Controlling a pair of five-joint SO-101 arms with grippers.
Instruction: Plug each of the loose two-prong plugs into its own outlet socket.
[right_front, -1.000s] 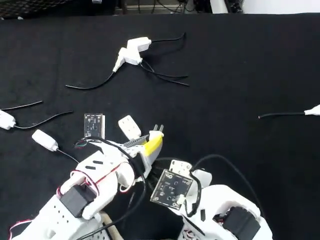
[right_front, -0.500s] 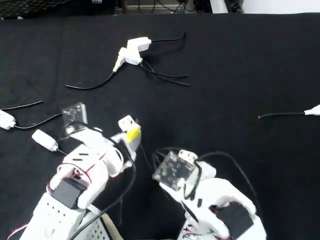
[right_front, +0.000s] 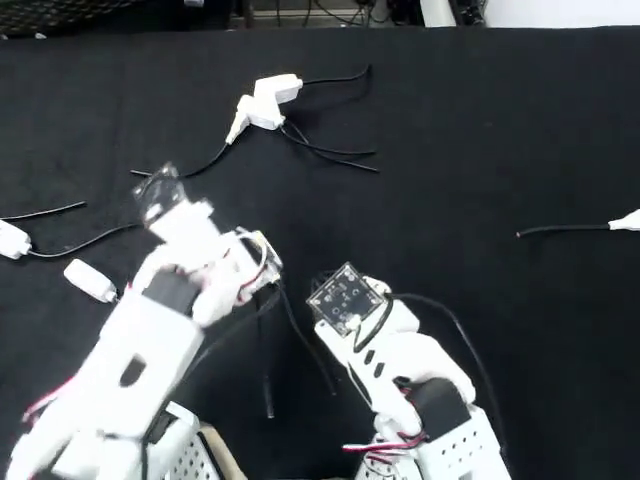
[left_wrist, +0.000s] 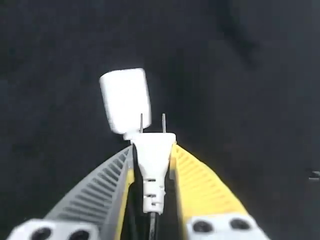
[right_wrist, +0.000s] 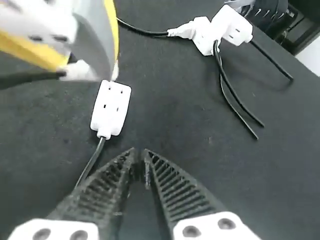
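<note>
since a second ago my left arm (right_front: 150, 330) has swung off to the side. its left pincer (left_wrist: 152, 145) now hangs over the spot where the outlet socket (right_wrist: 111, 106) lay in plain sight before. my right arm (right_front: 400, 350) has turned and drawn in next to it. nothing else on the worktop (right_front: 480, 130) has shifted.

the left pincer is closed tight on the white two-prong plug (left_wrist: 151, 170), gripping its body from both sides, with the prongs sticking out past the tips. those prongs point at the near end of the outlet socket. i cannot tell whether they touch it. the socket lies flat on the cloth with its cord trailing back toward me, and its slots face up with nothing in them.

the right pincer (right_wrist: 138, 159) is all but closed and holds nothing. it sits just short of the socket's cord end.

at the far side, the mated pair (right_front: 265, 100) lies with one white piece pushed into the other and black cords looping off. two white cord ends (right_front: 90, 280) lie near the left edge, and another cord end (right_front: 625, 220) lies at the right edge.
</note>
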